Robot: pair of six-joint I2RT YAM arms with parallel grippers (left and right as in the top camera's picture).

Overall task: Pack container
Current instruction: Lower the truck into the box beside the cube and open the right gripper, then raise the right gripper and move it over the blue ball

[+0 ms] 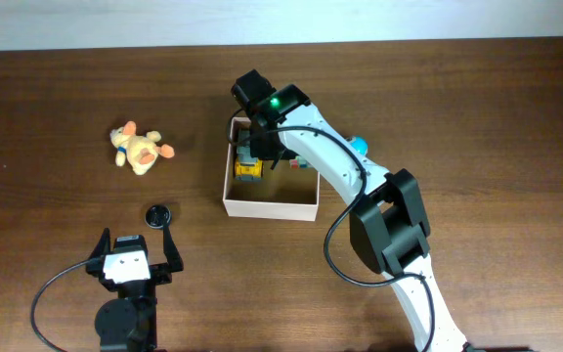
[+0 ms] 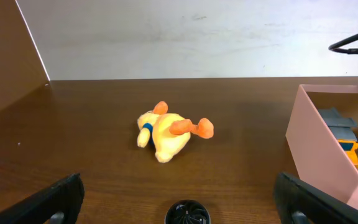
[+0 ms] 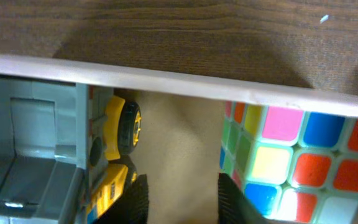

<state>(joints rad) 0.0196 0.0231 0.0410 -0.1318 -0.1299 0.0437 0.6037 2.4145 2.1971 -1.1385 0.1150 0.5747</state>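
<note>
The container (image 1: 267, 211) is a shallow square box, white outside and tan inside, at mid-table; its wall (image 2: 319, 149) shows at the right of the left wrist view. My right gripper (image 1: 262, 137) reaches into its far middle part. In the right wrist view its jaws (image 3: 182, 186) stand a little apart over bare box floor, holding nothing. A yellow and grey toy truck (image 3: 114, 134) lies just left of them and a colour cube (image 3: 291, 155) just right. My left gripper (image 1: 137, 240) rests wide open near the front left, empty.
A yellow and orange plush duck (image 1: 140, 149) lies on the table left of the box. A small black round part (image 1: 157, 213) sits just ahead of the left gripper. A light blue object (image 1: 360, 144) peeks out behind the right arm, right of the box.
</note>
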